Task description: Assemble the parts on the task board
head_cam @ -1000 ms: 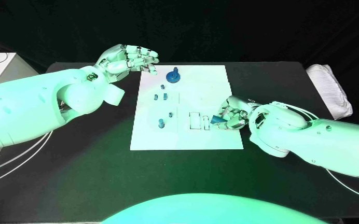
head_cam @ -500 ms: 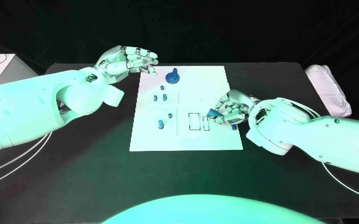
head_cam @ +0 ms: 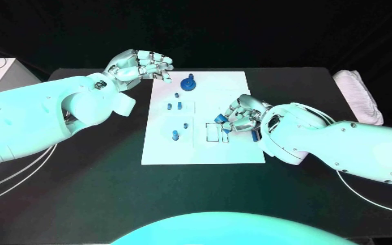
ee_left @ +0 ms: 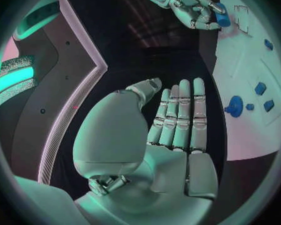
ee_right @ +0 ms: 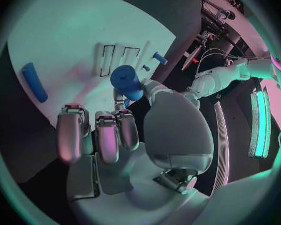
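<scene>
The white task board [head_cam: 233, 94] lies in the middle of the black table. My right hand [head_cam: 242, 116] hovers over its right half and pinches a blue cylinder [head_cam: 220, 119] between thumb and fingers, close above the rectangular slots [head_cam: 214, 133]. The right wrist view shows the same cylinder [ee_right: 128, 82] at the fingertips, with the slots [ee_right: 115, 60] just beyond. Another blue piece [ee_right: 34, 81] lies flat on the board beside that hand. My left hand [head_cam: 144, 64] hangs off the board's far left corner, fingers loosely bent, holding nothing. A blue knob [head_cam: 188, 83] stands at the board's far edge.
Several small blue parts [head_cam: 174, 106] stand in the board's left half. A white cloth [head_cam: 359, 102] lies at the table's right edge, and a white object [head_cam: 7, 69] sits at the far left.
My right hand has carried the blue cylinder leftward from just right of the slots to above them. The left hand has stayed still.
</scene>
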Controlling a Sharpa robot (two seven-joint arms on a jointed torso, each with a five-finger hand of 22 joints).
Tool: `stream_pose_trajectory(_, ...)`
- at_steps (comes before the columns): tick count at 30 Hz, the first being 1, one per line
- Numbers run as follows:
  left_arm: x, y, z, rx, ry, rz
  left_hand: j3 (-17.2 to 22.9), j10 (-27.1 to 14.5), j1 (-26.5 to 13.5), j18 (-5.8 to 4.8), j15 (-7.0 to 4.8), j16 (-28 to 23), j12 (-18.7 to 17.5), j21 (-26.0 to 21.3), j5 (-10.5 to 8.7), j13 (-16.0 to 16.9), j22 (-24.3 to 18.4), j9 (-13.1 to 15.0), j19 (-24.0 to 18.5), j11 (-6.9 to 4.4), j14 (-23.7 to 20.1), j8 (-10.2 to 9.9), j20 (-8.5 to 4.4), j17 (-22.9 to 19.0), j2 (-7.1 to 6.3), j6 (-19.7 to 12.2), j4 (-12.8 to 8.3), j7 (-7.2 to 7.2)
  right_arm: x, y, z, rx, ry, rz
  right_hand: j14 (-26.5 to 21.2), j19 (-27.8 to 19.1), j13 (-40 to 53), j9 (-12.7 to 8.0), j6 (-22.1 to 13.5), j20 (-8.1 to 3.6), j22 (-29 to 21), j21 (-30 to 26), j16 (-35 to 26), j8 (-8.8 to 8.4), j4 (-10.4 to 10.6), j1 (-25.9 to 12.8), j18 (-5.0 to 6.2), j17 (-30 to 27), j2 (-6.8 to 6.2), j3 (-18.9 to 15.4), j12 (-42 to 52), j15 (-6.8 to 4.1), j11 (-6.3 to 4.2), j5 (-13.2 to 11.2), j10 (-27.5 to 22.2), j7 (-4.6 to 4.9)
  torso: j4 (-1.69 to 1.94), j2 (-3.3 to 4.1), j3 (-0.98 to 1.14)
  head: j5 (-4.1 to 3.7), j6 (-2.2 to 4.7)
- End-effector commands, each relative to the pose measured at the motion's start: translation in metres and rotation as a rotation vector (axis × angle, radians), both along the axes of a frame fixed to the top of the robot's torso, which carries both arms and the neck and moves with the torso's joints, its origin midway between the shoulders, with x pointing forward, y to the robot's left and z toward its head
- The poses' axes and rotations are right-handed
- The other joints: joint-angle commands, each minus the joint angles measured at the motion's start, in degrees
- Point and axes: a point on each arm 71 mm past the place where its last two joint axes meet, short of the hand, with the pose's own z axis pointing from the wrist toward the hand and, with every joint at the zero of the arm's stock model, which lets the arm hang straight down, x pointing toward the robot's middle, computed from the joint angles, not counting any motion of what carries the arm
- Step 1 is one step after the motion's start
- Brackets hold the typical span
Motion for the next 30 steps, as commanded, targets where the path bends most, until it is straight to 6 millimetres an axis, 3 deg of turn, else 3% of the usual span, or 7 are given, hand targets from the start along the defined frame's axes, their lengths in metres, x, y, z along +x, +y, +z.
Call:
stream_pose_trajectory(1,-0.001,-0.003,0.001,-0.013,0.002,-0.024,0.0,-0.1,-0.5,0.63,0.38,-0.3,-0.3,-0.3,0.08,0.1,0.0,-0.1,0.3,0.19,0.0,-0.2,-0.08,0.0,0.16,0.0,0.4,0.33,0.001,0.005,-0.004,-0.028,0.021,0.028,5.9,3.8,9.4,1.1,3.3,-0.50,10.8,0.4,0.3,4.38,0.0,-0.9,-0.88,14.7,0.13,0.5,0.4,-0.41,-0.54,-0.5,2.2,-2.84,-0.02,-0.02,-0.02,-0.10,0.03)
stream_pose_trajectory(5,-0.001,-0.004,0.001,-0.014,0.003,-0.027,0.0,-0.1,-0.6,0.63,0.39,-0.4,-0.3,-0.4,0.08,0.1,-0.1,-0.1,0.3,0.20,0.0,-0.2,-0.06,0.1,0.17,0.0,0.5,0.33,0.001,0.014,-0.010,-0.045,0.029,0.051,5.9,3.8,9.7,1.2,3.5,-0.58,10.9,0.4,0.3,4.78,0.0,-2.1,-0.89,14.7,0.21,0.9,0.6,-0.48,-0.63,-0.9,2.4,-2.95,0.04,0.11,0.16,-0.03,0.11)
stream_pose_trajectory(10,-0.002,-0.005,0.001,-0.015,0.003,-0.030,0.0,-0.1,-0.7,0.63,0.40,-0.4,-0.3,-0.5,0.09,0.1,-0.2,-0.1,0.3,0.20,0.0,-0.2,-0.04,0.1,0.22,0.0,0.6,0.32,0.003,0.020,-0.015,-0.067,0.024,0.068,5.9,3.8,10.0,1.3,3.6,-0.61,10.9,0.4,0.2,5.07,0.0,-2.6,-0.88,14.6,0.33,1.1,0.8,-0.53,-0.71,-1.1,2.6,-3.05,0.15,0.03,-0.01,-0.09,-0.06)
stream_pose_trajectory(30,-0.002,-0.004,0.001,-0.014,-0.001,-0.020,0.0,-0.1,-0.7,0.64,0.40,-0.4,-0.3,-0.6,0.12,0.1,-0.3,-0.1,0.4,0.19,0.0,-0.2,-0.03,0.2,0.31,0.0,0.7,0.30,0.008,0.023,-0.021,-0.146,-0.029,0.101,5.9,3.9,10.5,1.5,3.9,-0.76,11.0,0.6,0.3,5.97,0.0,-4.8,-0.92,14.7,0.57,1.8,1.3,-0.70,-0.90,-1.7,3.0,-3.26,0.01,0.03,0.11,0.33,-0.30)
